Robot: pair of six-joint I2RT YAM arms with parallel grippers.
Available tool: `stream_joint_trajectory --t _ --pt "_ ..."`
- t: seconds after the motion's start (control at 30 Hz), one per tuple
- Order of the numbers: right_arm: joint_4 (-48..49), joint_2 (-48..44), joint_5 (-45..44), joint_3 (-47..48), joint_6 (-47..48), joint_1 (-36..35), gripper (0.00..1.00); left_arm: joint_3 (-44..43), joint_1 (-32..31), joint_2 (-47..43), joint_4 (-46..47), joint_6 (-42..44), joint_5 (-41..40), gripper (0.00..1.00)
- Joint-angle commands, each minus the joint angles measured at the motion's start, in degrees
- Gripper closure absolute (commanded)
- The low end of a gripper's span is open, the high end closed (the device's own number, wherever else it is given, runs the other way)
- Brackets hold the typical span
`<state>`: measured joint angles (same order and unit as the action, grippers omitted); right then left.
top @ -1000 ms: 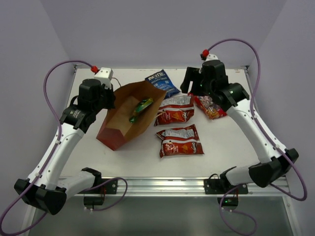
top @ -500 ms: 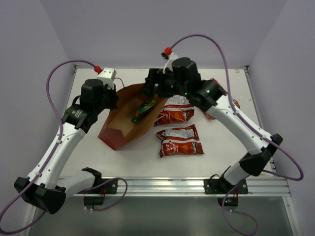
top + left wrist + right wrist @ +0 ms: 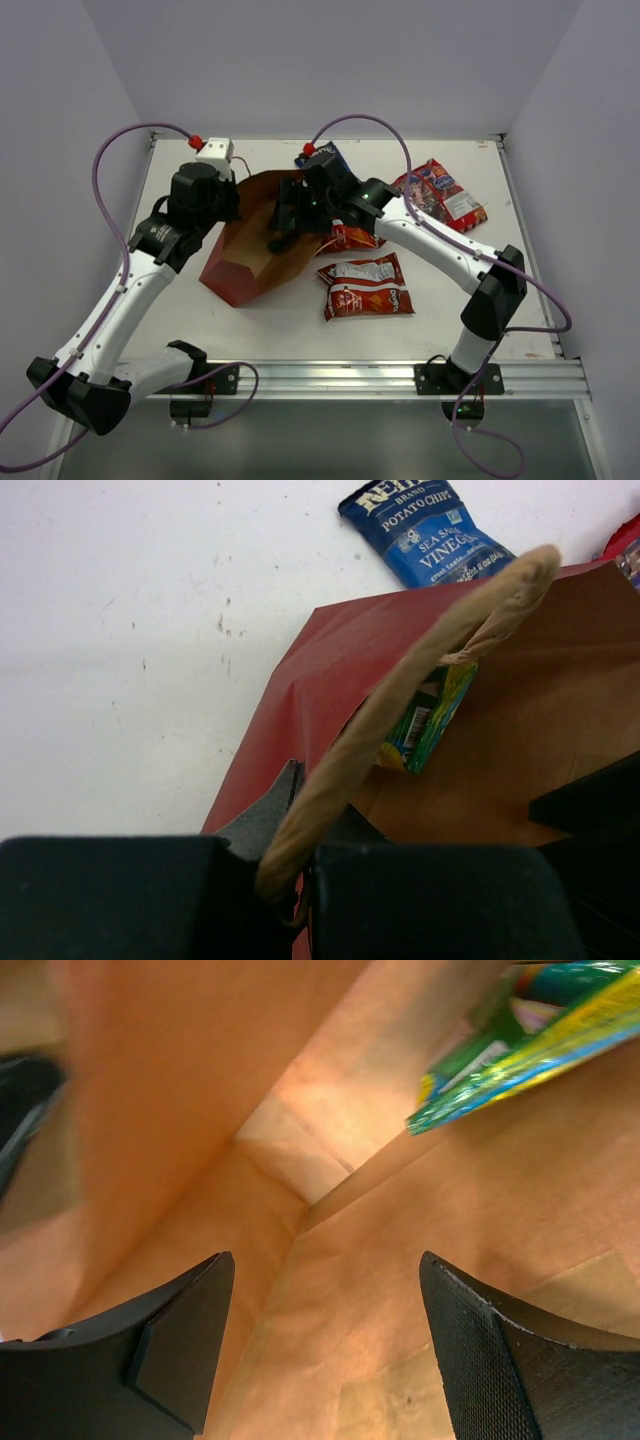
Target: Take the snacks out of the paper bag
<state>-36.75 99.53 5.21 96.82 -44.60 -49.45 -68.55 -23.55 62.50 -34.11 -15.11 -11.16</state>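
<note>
Top view: the right gripper (image 3: 288, 215) has swung from the far right into the bag (image 3: 235, 270) mouth.
Left wrist: the left gripper (image 3: 290, 880) clamps the handle (image 3: 400, 680).
Right wrist: fingers (image 3: 170, 1350) apart. The green packet (image 3: 520, 1050), probably the last snack, lies ahead, ungrasped.

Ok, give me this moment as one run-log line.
left gripper: jaws shut on paper bag handle | right gripper: jaws open inside bag | green-yellow packet: ahead, ungrasped
</note>
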Motion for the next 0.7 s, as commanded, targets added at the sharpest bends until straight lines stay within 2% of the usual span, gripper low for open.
stream_joint_trajectory --t 0.0,0.3,0.5,0.67 --pt "-2.4 1.4 -5.0 0.0 -3.8 -0.3 0.22 -0.1 -1.2 -1.2 3.2 -5.8 -4.0 1.0" --pt "-5.3 8.2 -10.3 2.3 -7.3 -0.3 0.2 0.9 -4.6 -1.9 3.2 -11.2 -7.9 1.0" --pt "-5.7 9.4 -15.7 1.9 -11.5 -0.3 0.2 2.5 -6.3 -2.7 4.1 -13.7 -8.9 1.0" --pt "-2.0 8.6 -17.7 0.4 -14.8 -0.3 0.21 3.8 -6.8 -3.3 5.4 -15.3 -7.2 1.0"
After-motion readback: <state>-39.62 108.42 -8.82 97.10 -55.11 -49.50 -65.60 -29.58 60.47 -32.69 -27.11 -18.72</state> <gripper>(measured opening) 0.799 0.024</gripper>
